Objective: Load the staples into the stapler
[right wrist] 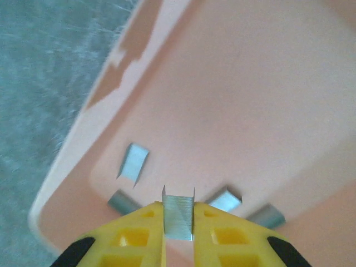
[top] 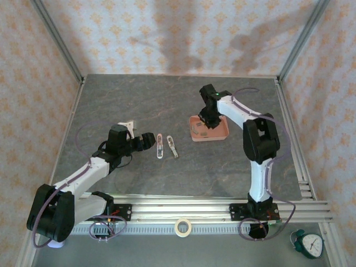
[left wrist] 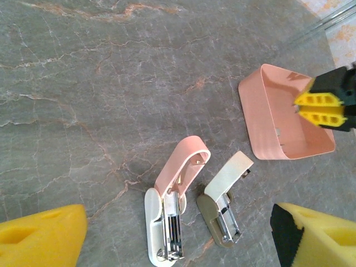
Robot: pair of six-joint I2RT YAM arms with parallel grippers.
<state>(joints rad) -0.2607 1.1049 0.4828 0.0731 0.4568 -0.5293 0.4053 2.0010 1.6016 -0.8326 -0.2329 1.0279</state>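
the right tool (right wrist: 178, 236) stands inside the pink tray (right wrist: 67, 161) on the right of the worktop (top: 167, 100). its yellow fingertips (right wrist: 133, 236) are drawn in narrow on a staple strip (right wrist: 178, 216), which sits upright between them and touches both. the other staples (right wrist: 133, 161) lie loose on the tray floor just ahead of the fingertips, to either side, none touching the tool.

the stapler (left wrist: 169, 206) lies on the worktop to the left of the tray and slightly nearer, well apart from the right tool (top: 207, 123). the left tool (top: 149, 140) sits just left of the stapler (top: 159, 146) with its jaws wide. it holds nothing, and in its wrist view the stapler lies between the two spread fingers (left wrist: 41, 239).

the staples are thin grey metal folded into short u-shaped channels with a dull shine. the tray (left wrist: 267, 117) is shallow, smooth pink plastic with rounded corners. the stapler is hinged open, with a pale pink rounded lid lifted off a cream-white base and a bright metal channel exposed. a second stapler (left wrist: 222, 208), with a cream lid and an olive-grey base, lies open just to its right. the worktop is grey and stone-like, veined with rust and white. the fingertips are yellow blocks with moulded hollows.
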